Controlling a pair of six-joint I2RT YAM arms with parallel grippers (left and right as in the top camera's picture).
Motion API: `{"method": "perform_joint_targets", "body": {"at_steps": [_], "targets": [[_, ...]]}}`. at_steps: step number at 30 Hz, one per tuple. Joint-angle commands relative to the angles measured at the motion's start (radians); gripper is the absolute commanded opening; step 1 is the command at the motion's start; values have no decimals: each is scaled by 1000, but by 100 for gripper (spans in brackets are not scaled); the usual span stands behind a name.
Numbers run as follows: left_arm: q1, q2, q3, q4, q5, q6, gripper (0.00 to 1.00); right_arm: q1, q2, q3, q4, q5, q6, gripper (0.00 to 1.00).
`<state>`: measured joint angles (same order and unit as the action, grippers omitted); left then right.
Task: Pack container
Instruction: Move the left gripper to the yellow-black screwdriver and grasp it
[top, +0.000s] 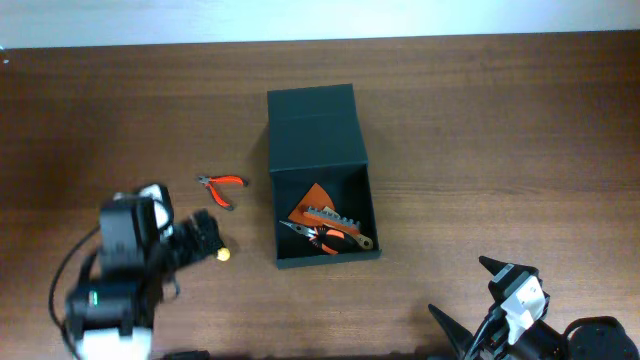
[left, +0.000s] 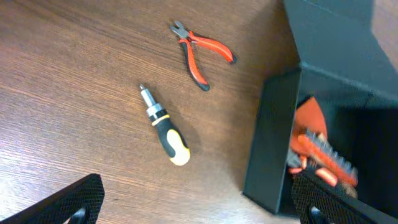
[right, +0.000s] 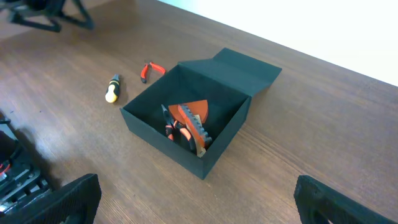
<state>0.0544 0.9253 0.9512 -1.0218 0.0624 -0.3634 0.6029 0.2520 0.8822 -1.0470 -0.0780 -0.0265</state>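
Mid-table, the container (right: 158, 140) is seen open with its lid flipped back and orange-handled tools (top: 322, 225) piled inside. Just to its left, red pliers (top: 222, 186) and a stubby black-and-yellow screwdriver (left: 163, 127) are laid on the wood, apart from each other. The left gripper (left: 199, 205) is spread wide near the screwdriver, nothing held. The right gripper (right: 199, 202) is spread wide too, empty.

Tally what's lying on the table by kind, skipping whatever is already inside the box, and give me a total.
Dark green container: 1
Red-handled pliers: 1
Black and yellow screwdriver: 1
Total: 3
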Motion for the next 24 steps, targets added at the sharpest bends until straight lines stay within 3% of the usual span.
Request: {"method": "perform_joint_targets", "body": {"at_steps": [1, 9, 14, 19, 24], "targets": [[-2, 123, 62, 0, -14, -122, 99, -1, -5, -2, 3, 11, 9, 99], [-2, 325, 37, 46, -14, -337, 99, -1, -5, -2, 3, 11, 9, 99], [-2, 351, -87, 193, 33, -377, 99, -1, -5, -2, 3, 11, 9, 99], [-2, 362, -254, 321, 48, -520, 99, -1, -5, -2, 3, 11, 9, 99], [-2, 413, -318, 380, 58, -573, 99, -1, -5, -2, 3, 11, 9, 99]]}}
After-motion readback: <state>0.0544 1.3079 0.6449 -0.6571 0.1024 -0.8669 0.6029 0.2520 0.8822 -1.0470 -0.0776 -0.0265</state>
